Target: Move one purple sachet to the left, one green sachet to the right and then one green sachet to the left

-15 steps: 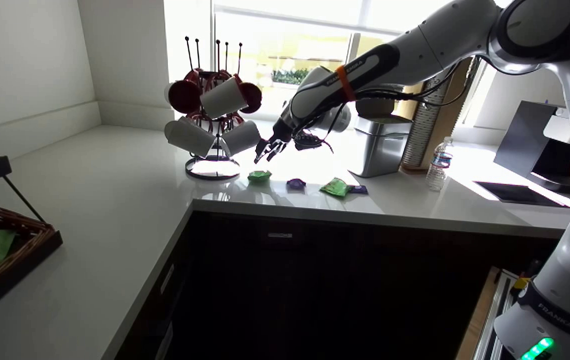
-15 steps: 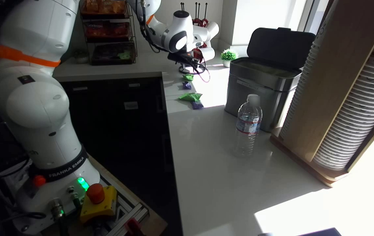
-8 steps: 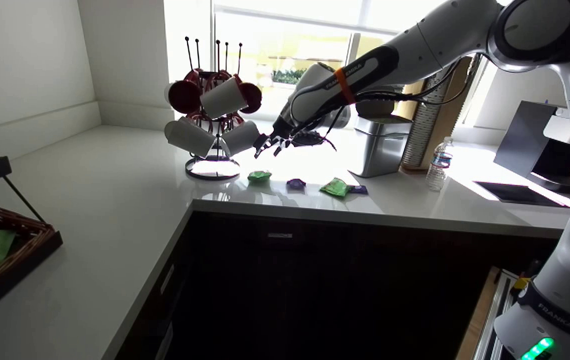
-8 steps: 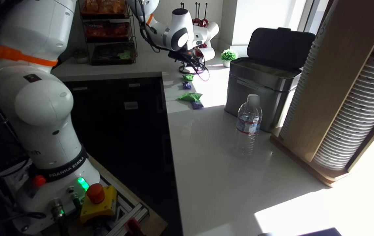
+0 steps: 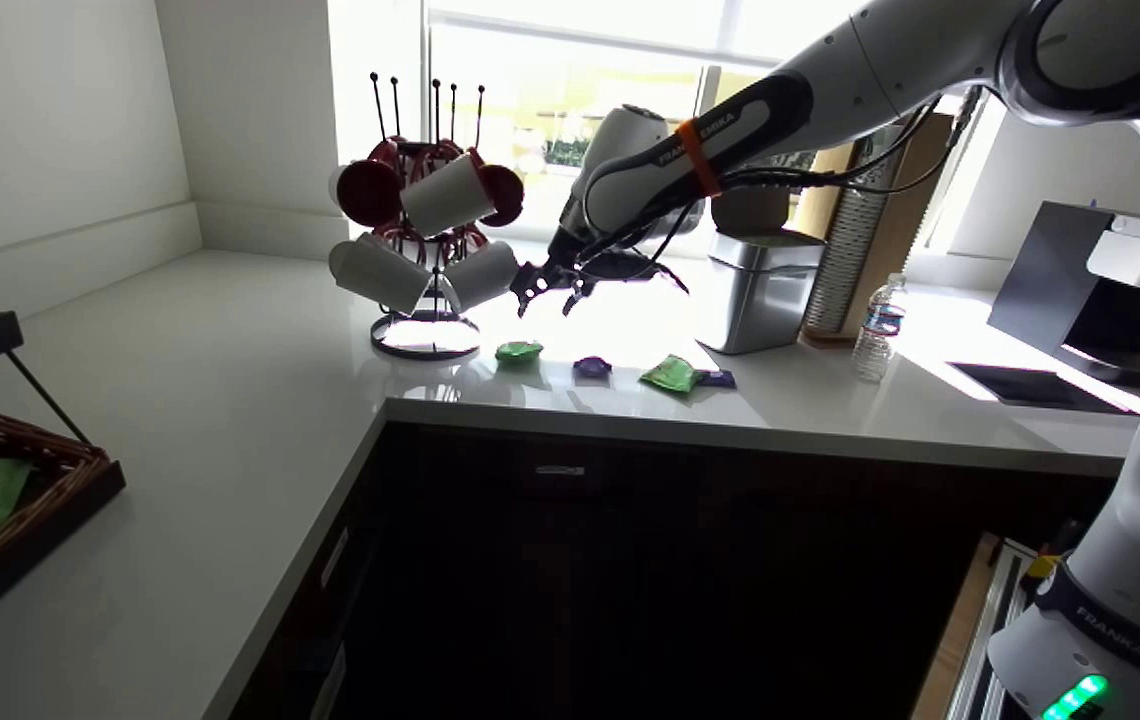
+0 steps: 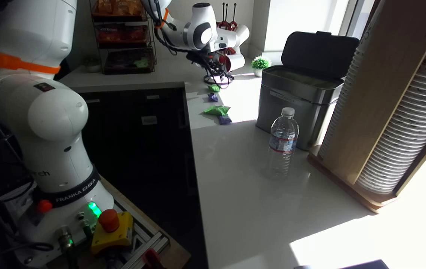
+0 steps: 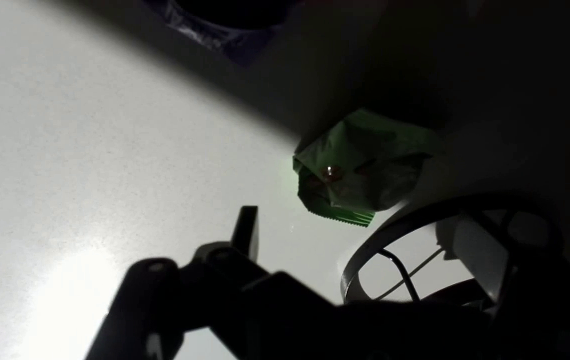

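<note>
Wrist view shows a crumpled, saw-edged green sachet, jaws wide apart.

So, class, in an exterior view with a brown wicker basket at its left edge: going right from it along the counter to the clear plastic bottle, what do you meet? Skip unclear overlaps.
Round black mug-rack base, bright green packet, dark purple packet, second bright green packet, second dark purple packet, clear plastic bottle.

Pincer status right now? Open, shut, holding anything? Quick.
Pincer: open, jaws apart in an exterior view, holding nothing; the nearby green sachet is not gripped.
</note>
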Available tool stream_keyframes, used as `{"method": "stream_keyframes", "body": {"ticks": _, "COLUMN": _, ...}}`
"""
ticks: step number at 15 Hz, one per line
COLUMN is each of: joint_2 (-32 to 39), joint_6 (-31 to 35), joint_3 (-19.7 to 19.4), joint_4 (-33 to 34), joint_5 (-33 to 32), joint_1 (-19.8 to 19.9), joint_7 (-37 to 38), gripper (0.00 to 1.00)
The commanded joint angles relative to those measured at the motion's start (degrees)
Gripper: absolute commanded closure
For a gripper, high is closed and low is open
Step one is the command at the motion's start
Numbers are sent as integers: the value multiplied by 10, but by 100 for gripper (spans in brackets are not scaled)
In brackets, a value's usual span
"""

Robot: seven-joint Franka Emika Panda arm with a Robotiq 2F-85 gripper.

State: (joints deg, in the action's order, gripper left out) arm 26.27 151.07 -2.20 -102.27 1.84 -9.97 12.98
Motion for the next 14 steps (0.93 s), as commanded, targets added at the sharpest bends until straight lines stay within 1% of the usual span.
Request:
{"method": "stream_keyframes", "body": {"ticks": 1, "joint_2": -34, "joint_6": -48, "joint_3": 1, "joint_4": -24, "joint_5": -9, "joint_1": -3, "joint_7": 39, "gripper": 0}}
{"method": "stream_keyframes", "body": {"ticks": 7, "joint_2": -75, "joint_6": -88, "joint_3": 6, "joint_4": -58, "joint_5": -7, "joint_1": 6, "joint_7": 53, "gripper": 0}}
{"method": "stream_keyframes", "body": {"ticks": 14, "joint_2": -115, "joint_6": -114, "joint_3": 0, "joint_4": -107, "joint_5": -9, "joint_1": 18, "joint_7": 77, "gripper": 0}}
